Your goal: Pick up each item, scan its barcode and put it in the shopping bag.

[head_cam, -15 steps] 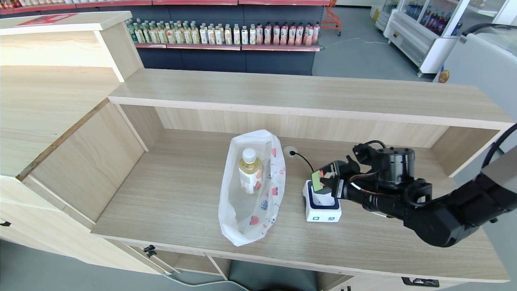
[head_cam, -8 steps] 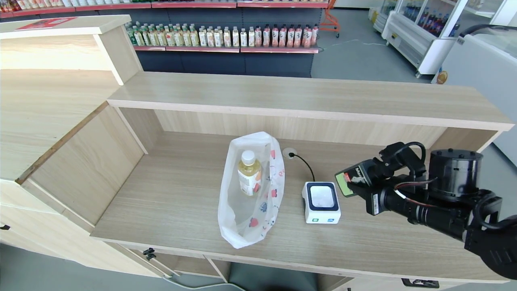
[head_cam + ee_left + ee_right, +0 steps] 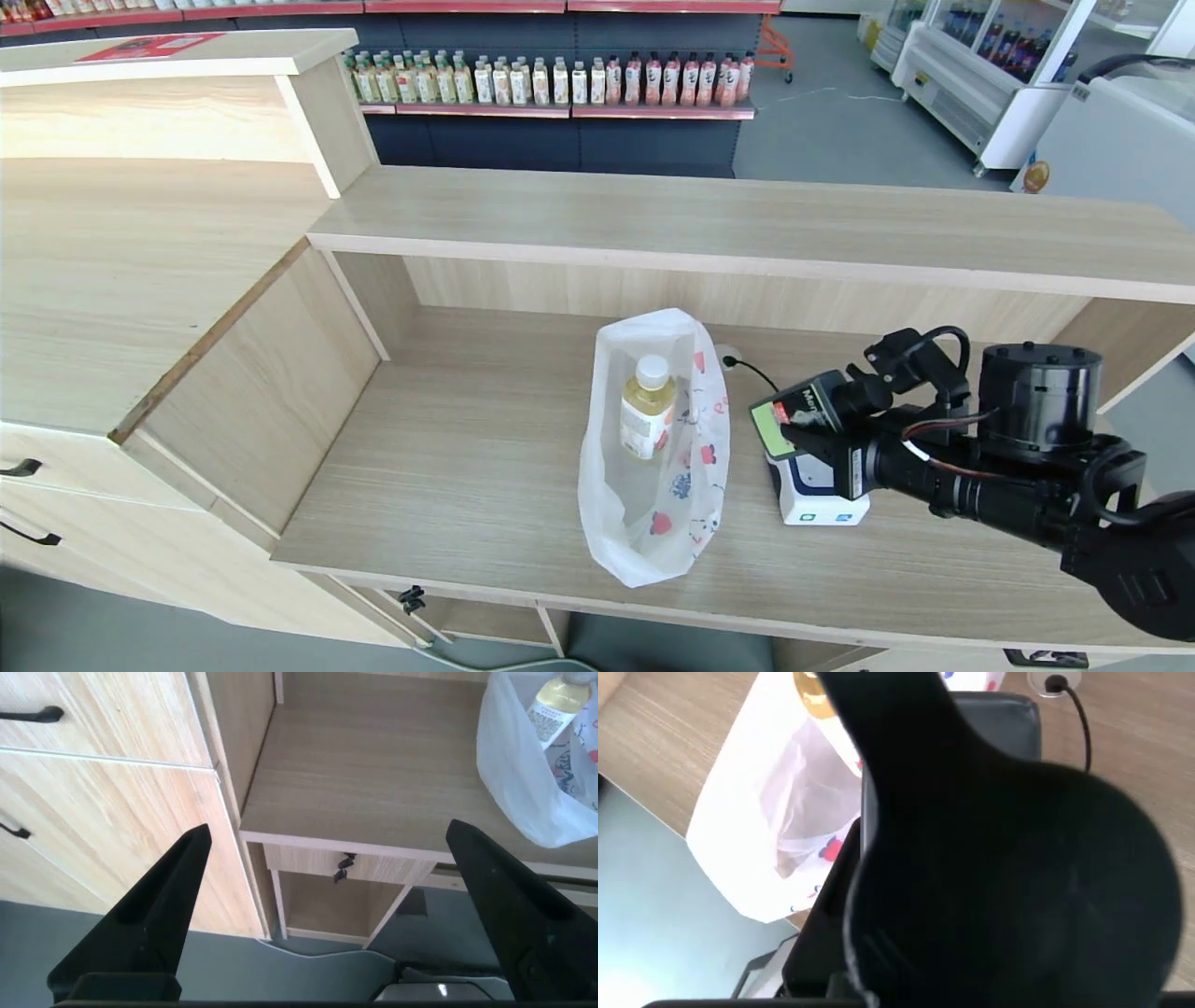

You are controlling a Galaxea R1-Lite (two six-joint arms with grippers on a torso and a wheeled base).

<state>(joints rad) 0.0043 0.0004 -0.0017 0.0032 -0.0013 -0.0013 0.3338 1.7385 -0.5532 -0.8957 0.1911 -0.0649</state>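
- Head view: we see the box (image 3: 769, 427), green face toward the bag, pinched firmly in the right end effector (image 3: 808, 422), whose fingers are closed on it.
- It hangs over the scanner (image 3: 822, 495), just beside the bag (image 3: 653, 523).
- The bag lies open on the surface (image 3: 467, 467) with a bottle (image 3: 646, 411) inside.
- A cable (image 3: 752, 371) trails across the surface behind the scanner.
- In the left wrist view, the left end effector (image 3: 329, 835) is spread wide and empty, before the surface's near edge, well apart from the bag.
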